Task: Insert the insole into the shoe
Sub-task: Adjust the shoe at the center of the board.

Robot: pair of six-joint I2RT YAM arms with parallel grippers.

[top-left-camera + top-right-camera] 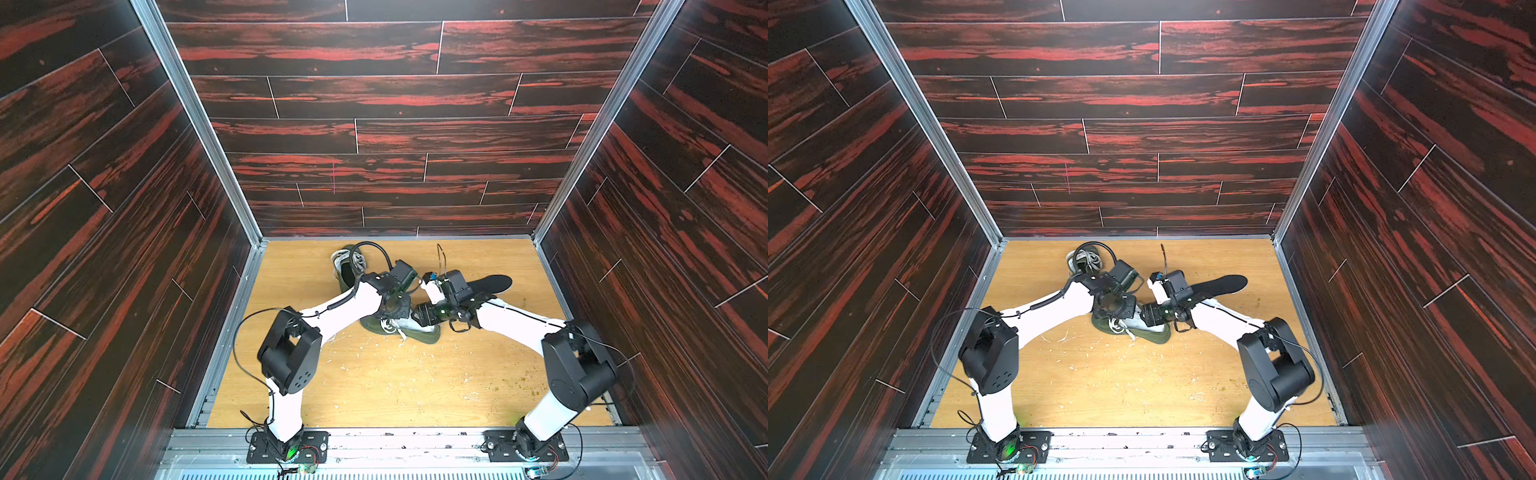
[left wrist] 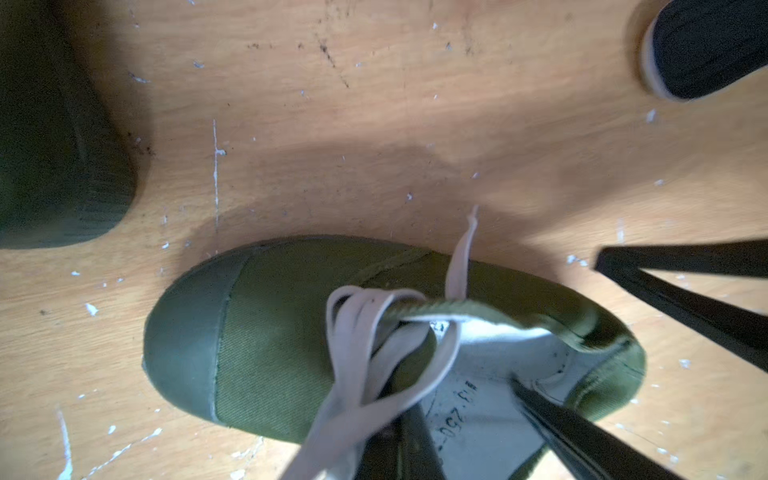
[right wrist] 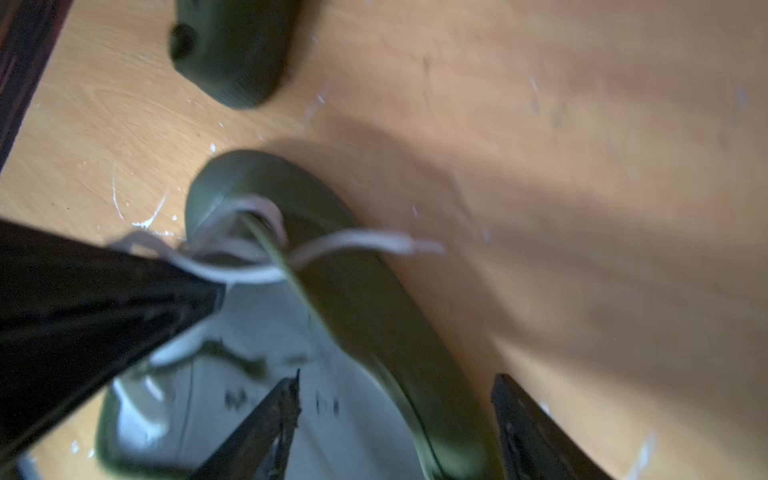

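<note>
An olive-green canvas shoe (image 1: 422, 336) (image 1: 1156, 334) with white laces lies mid-table, its white-lined opening facing up (image 2: 270, 332) (image 3: 365, 299). My left gripper (image 1: 392, 321) (image 1: 1115, 316) is shut on the shoe's upper edge by the laces at the front of the opening (image 2: 409, 419). My right gripper (image 1: 424, 316) (image 1: 1148, 316) is open and straddles the shoe's side wall (image 3: 397, 376), one finger inside on the lining and the other outside over the table. The black insole (image 1: 492, 284) (image 1: 1225, 284) (image 2: 706, 45) lies flat on the table, right of the shoe, partly behind my right wrist.
A second green shoe (image 1: 345, 270) (image 1: 1086, 259) (image 2: 54, 166) (image 3: 237, 50) lies at the back left, behind my left wrist. The wooden table (image 1: 374, 386) is scuffed and ringed by dark red wood-pattern walls. An aluminium rail runs along the front edge.
</note>
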